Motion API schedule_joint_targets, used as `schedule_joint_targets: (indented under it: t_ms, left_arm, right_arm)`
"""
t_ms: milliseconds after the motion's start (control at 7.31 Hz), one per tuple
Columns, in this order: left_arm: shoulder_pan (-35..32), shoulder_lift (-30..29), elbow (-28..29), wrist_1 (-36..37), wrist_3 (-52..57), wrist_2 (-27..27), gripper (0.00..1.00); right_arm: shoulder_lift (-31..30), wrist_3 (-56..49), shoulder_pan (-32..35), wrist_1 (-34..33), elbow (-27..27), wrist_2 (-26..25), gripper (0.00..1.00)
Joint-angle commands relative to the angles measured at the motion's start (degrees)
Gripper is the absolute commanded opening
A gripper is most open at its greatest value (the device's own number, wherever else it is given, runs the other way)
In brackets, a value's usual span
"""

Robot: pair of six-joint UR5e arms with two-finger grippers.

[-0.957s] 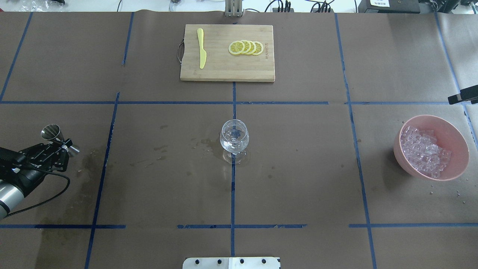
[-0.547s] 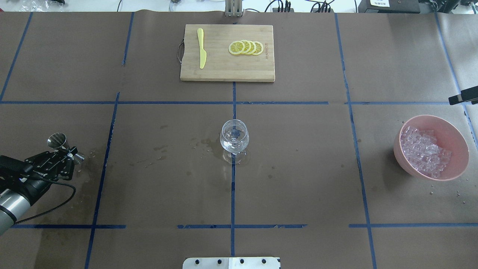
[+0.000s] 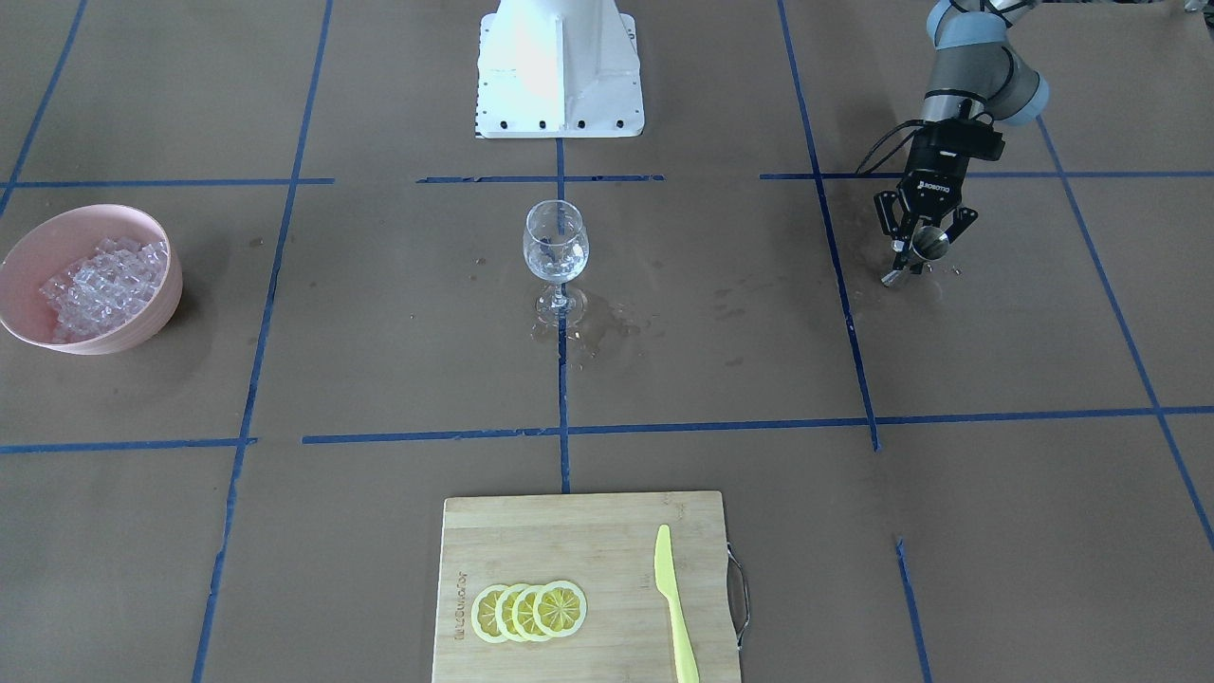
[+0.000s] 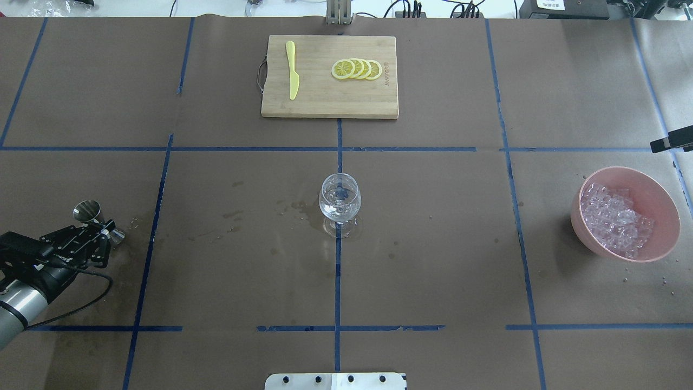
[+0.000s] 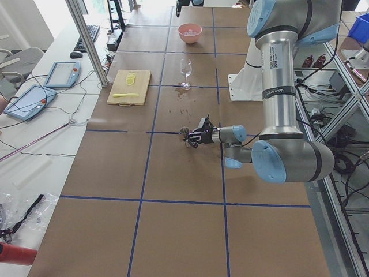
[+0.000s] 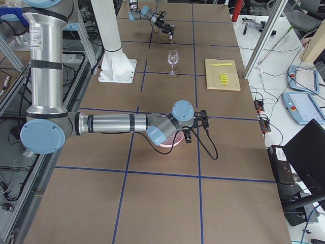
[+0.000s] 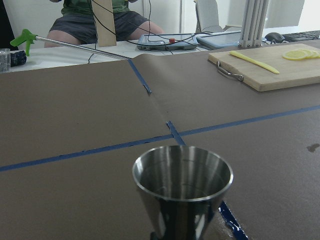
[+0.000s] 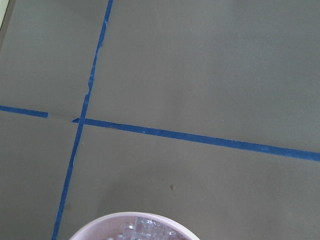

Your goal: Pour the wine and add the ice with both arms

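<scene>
Overhead and front-facing cameras face each other across the table (image 4: 433, 260), sharing the central glass (image 4: 339, 197); the right wrist camera hovers close over the ice (image 8: 145, 230).

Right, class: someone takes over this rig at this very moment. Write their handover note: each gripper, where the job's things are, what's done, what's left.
Left gripper: jaws shut on the jigger, low at the left; its cup looks empty in the wrist view.
Right gripper: by the bowl; open.
Glass: upright at centre, wet patches round its foot.
Ice: heaped in the bowl, at the right.
Done: the pour, it seems, though the wine is too faint to confirm.
Left: set the jigger down, move ice into the glass.
</scene>
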Motion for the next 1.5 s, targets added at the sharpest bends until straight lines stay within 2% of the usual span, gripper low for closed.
schedule_joint_targets:
  t_ms: [0,274,410,547,684,1094,1231,1368]
  left_arm:
    - [0.21,-0.01,0.01,0.00,0.16,-0.16,0.04]
    - [0.64,-0.01,-0.08,-0.09,0.07,-0.16,0.07]
    - [0.65,-0.01,-0.17,-0.09,0.24,-0.25,0.22]
    - [0.65,-0.01,-0.17,-0.09,0.25,-0.34,0.30]
    - [0.65,-0.01,-0.17,-0.35,0.33,-0.51,0.35]
    - [0.73,0.07,-0.17,-0.44,0.33,-0.69,0.35]
    - [0.74,0.25,-0.17,-0.44,0.42,-0.69,0.45]
    - [0.82,0.42,-0.08,-0.44,0.42,-0.69,0.61]
  right_arm:
    - [0.00,0.02,0.00,-0.04,0.00,0.00,1.00]
    - [0.00,0.02,0.00,-0.04,0.00,0.00,1.00]
    - [0.00,0.02,0.00,0.05,0.00,0.00,1.00]
    - [0.00,0.02,0.08,0.05,0.00,0.00,1.00]
    - [0.00,-0.07,0.00,0.05,0.00,0.00,1.00]
    - [0.00,-0.07,0.08,0.05,0.00,0.00,1.00]
    - [0.00,0.02,0.00,0.05,0.00,0.00,1.00]
    - [0.00,0.02,0.08,0.05,0.27,0.00,1.00]
